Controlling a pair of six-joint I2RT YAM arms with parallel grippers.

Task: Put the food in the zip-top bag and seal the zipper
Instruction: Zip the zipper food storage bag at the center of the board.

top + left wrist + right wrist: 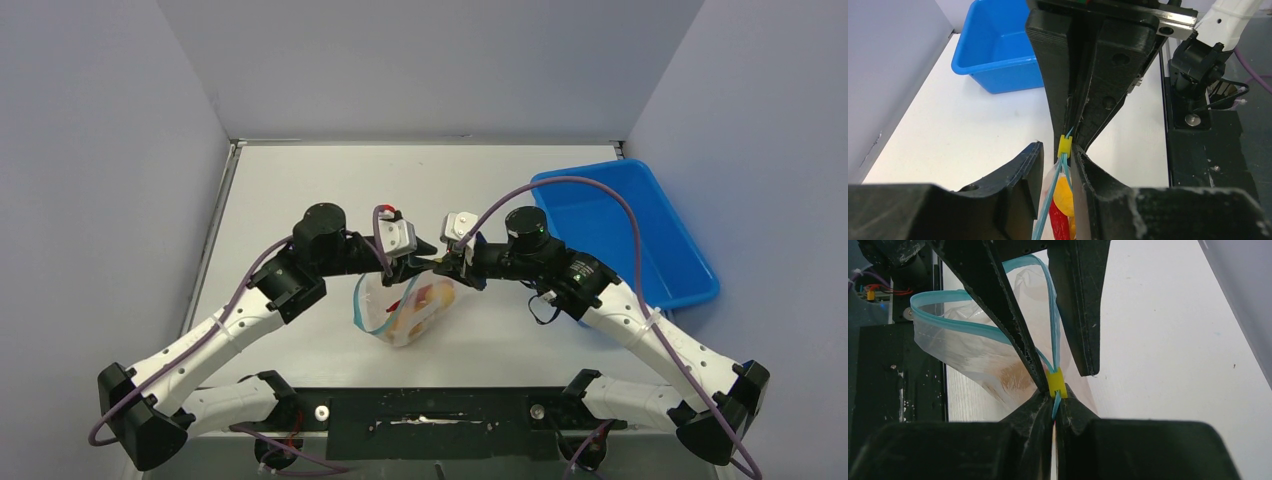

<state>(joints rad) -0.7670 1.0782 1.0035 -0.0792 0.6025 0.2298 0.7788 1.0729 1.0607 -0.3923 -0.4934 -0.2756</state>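
The clear, floppy zip-top bag [405, 310] sags mid-bench [300, 200]. One yellow slider [1055, 382] rides its teal zipper [973, 327]. The right end effector [1054, 407] pinches the zipper beside the slider. The left end effector [428, 250] straddles it, narrowly parted. The left wrist view alone shows the food [1064, 197] close up: orange and glossy red. One rigid blue tray [640, 220] stands apart.

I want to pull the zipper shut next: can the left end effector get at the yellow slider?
Probably yes. The yellow slider sits between the open fingers of the left end effector, unobstructed; the right end effector pinches the zipper just beyond it.
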